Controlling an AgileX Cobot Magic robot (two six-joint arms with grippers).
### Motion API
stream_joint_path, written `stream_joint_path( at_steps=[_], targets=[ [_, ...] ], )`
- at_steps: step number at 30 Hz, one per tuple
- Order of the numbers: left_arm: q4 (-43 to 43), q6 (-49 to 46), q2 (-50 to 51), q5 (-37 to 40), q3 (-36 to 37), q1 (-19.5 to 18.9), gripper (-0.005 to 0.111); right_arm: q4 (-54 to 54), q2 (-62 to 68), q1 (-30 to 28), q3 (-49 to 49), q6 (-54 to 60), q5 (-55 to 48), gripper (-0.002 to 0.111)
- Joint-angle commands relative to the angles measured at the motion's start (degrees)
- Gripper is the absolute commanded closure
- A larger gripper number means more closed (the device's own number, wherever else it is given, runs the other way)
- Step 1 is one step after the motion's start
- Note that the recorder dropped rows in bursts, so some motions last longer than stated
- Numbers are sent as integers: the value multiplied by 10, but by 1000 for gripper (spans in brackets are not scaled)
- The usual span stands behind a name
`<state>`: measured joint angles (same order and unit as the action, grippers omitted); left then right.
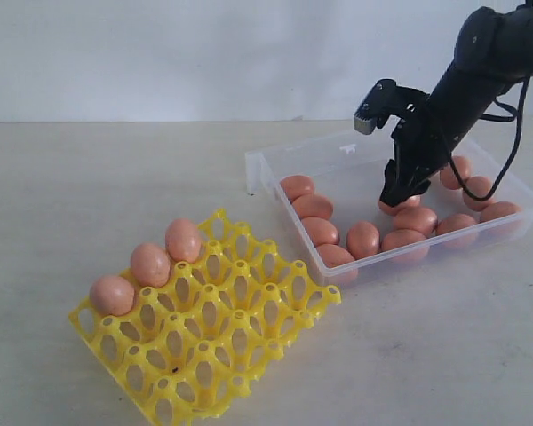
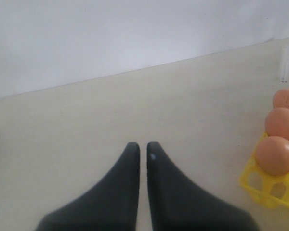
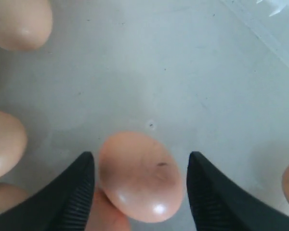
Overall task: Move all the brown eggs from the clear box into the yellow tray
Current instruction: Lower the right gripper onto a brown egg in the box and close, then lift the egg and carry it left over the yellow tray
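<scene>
Three brown eggs (image 1: pixel 149 264) seated in yellow tray (image 1: pixel 240 348); about twelve kept in clear box (image 1: pixel 351 185). Right end effector (image 1: pixel 398 196) spread around one egg (image 3: pixel 139 178); left end effector (image 2: pixel 143 147) pressed together.

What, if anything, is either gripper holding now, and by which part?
Nothing is held. The right gripper stands open astride one brown egg in the clear box, with a gap showing at one side; the left gripper is shut and empty.

No legible text or markings
</scene>
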<state>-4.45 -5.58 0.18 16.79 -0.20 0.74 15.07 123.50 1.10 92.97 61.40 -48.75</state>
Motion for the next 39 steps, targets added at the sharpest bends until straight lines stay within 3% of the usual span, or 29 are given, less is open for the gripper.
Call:
stream_joint_path(
  at_steps=[1,6,8,11,20,26,31,39],
  targets=[
    [1,2,-2,0,2,4,103,-2,18,-6,4,8,30,59],
    [1,2,-2,0,2,4,103,-3,50,-6,4,4,33,60],
    [1,2,-2,0,2,4,103,-3,51,-6,4,-8,36,68],
    [1,2,-2,0,2,4,103,-3,51,-6,4,-56,37,109],
    [1,2,-2,0,2,4,103,105,-44,-6,4,-112,54,108],
    [1,2,-2,0,2,4,103,112,-108,-5,-9,-259,59,109],
    [1,2,-2,0,2,4,103,171,-223,15,-146,-326,234,109],
    [1,2,-2,0,2,4,103,171,-459,146,-459,-318,616,109]
  ],
)
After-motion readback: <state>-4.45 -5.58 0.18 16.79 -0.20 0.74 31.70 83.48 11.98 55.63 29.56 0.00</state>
